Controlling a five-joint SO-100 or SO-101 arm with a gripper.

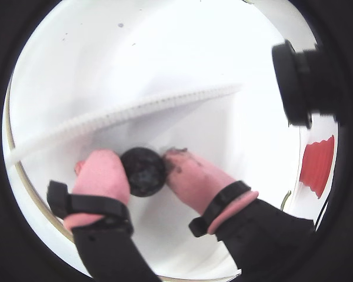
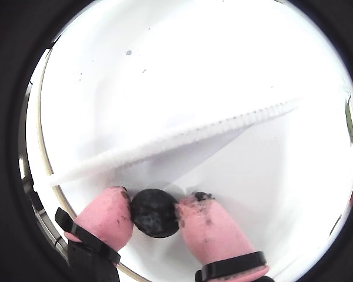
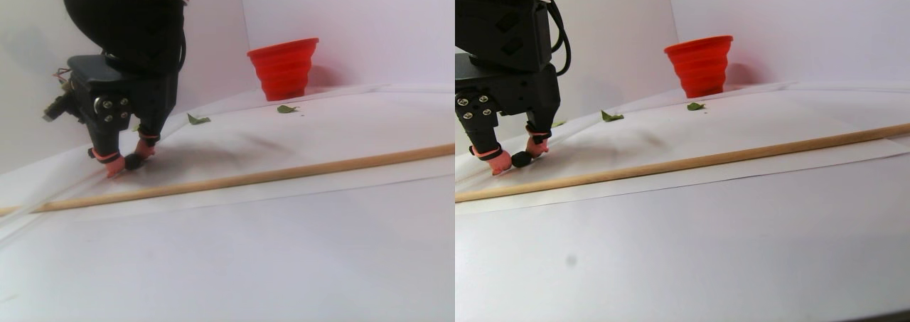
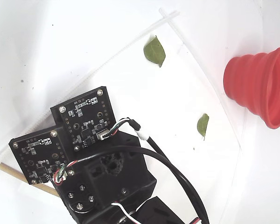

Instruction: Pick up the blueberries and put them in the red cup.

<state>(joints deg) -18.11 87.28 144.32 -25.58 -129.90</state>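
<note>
One dark blueberry (image 1: 143, 171) sits between the two pink fingertips of my gripper (image 1: 143, 167), right at the white sheet. Both pads press against it, and the right pad (image 2: 203, 217) carries dark stains. Another wrist view shows the same blueberry (image 2: 155, 212) pinched in the gripper (image 2: 156, 208). In the stereo pair view the gripper (image 3: 133, 162) is low at the left, and the red cup (image 3: 283, 69) stands upright far back to the right. The red cup (image 4: 259, 86) is at the right edge of the fixed view, where the arm's body hides the jaws and berry.
Two green leaves (image 4: 154, 51) (image 4: 203, 125) lie on the sheet between the arm and the cup. A white ribbed strip (image 1: 135, 111) runs across just beyond the fingers. A long wooden stick (image 3: 284, 171) lies along the sheet's front edge. A black camera (image 1: 303, 82) juts in at a wrist view's right.
</note>
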